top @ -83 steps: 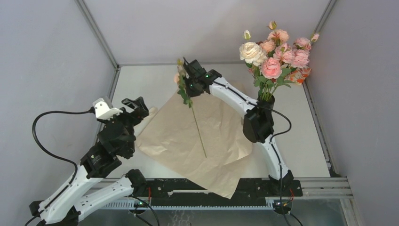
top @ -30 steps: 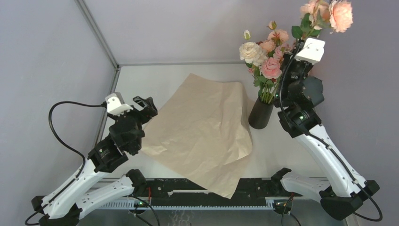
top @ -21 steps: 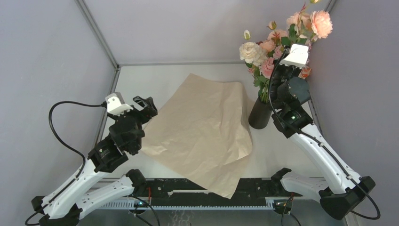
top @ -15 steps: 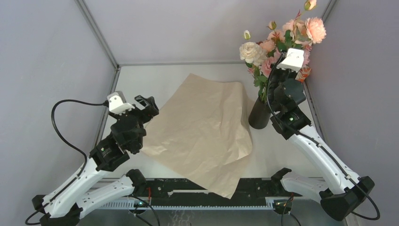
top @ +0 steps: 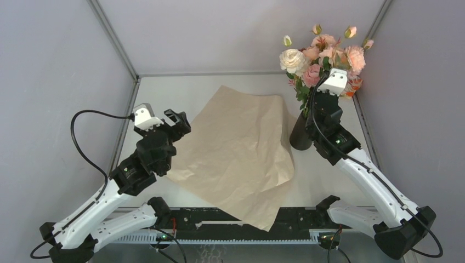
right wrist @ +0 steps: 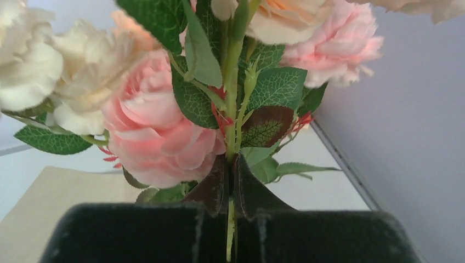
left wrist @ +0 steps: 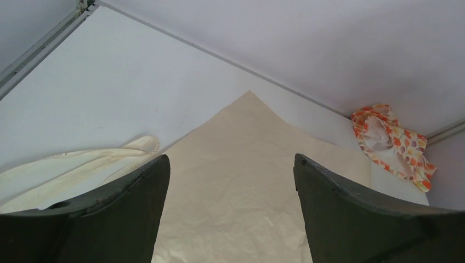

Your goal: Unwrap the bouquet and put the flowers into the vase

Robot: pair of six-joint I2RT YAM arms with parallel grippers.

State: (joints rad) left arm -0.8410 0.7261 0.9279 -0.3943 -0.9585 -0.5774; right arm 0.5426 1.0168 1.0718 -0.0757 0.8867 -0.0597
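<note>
The dark vase (top: 299, 136) stands at the back right and holds a bunch of pink, peach and cream flowers (top: 307, 57). My right gripper (right wrist: 231, 164) is shut on one thin green flower stem (right wrist: 234, 98), whose pink and peach blooms (right wrist: 334, 46) stand among the others over the vase. In the top view this gripper (top: 322, 94) sits in front of the bunch, above the vase mouth. The bouquet's kraft paper (top: 236, 148) lies spread flat with no flowers on it. My left gripper (top: 178, 120) hovers open at its left edge, and nothing is between its fingers (left wrist: 137, 192).
An orange-and-white floral cloth (left wrist: 392, 139) lies at the back right corner, behind the vase (top: 353, 85). A cream ribbon (left wrist: 71, 170) lies on the table just left of the paper. Grey walls close in the left, back and right.
My right arm has brought the held stem down from high above the vase into the bunch. My left gripper has shifted slightly forward and right, still open.
</note>
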